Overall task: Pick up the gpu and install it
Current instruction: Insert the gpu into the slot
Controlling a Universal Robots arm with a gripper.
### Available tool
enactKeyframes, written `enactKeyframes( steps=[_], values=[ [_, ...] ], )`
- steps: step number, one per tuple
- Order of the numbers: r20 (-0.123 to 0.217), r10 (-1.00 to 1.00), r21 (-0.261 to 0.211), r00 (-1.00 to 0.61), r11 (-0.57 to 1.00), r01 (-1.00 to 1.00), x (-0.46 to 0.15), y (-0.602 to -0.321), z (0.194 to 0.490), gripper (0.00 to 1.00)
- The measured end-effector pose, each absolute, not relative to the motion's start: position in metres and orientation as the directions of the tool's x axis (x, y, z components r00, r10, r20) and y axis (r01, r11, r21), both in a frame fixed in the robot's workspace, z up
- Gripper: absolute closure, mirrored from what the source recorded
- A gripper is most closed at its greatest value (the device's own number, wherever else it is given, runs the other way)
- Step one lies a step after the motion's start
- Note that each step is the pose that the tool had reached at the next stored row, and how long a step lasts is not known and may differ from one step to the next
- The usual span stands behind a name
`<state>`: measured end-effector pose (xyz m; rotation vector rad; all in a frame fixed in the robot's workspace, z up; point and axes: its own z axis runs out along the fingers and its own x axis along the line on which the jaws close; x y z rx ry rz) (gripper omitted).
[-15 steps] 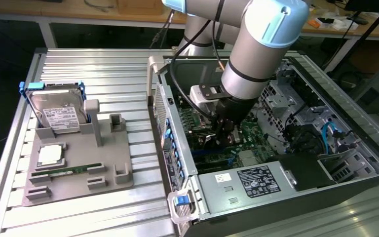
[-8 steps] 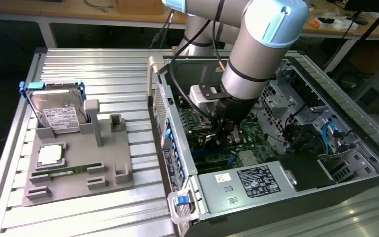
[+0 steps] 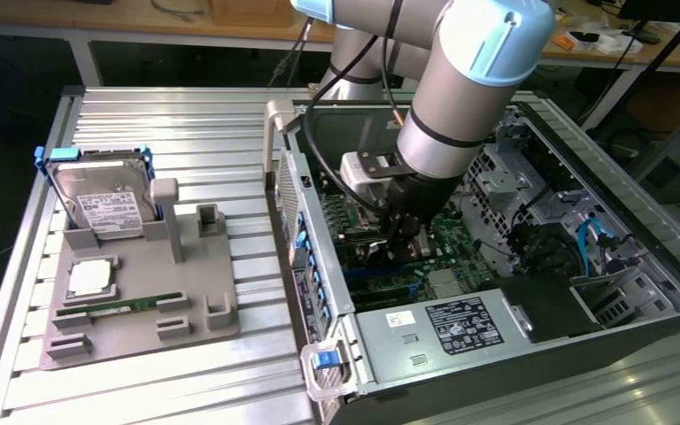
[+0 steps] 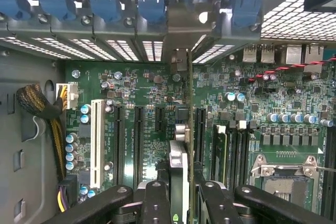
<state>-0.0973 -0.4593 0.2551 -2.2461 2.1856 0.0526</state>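
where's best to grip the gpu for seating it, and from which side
Its free long edge, jaws pinching the two flat faces, coming in through the open side of the case. The gpu is thin and stands edge-on to the motherboard, so that edge alone is reachable; the gripper holds it so.

Hard drive (image 3: pixel 104 199), memory stick (image 3: pixel 121 307), grey tray (image 3: pixel 139 266)

Lighting: bright, even, from overhead.
Glare: ribbed table (image 3: pixel 174 124) shines at far left; perforated case wall (image 4: pixel 294 19) washed white.
Shadow: computer case (image 3: pixel 352 124) interior dim beneath my arm (image 3: pixel 459 106); my gripper (image 4: pixel 181 187) near-black, with the gpu (image 4: pixel 178 156) edge catching light.
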Motion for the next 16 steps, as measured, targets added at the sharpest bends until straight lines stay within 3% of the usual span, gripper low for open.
enactKeyframes(
  steps=[16],
  values=[
    [-0.027,-0.999,0.018,0.024,-0.025,-1.0,-0.0975,-0.4593,0.2509,0.73]
  ],
)
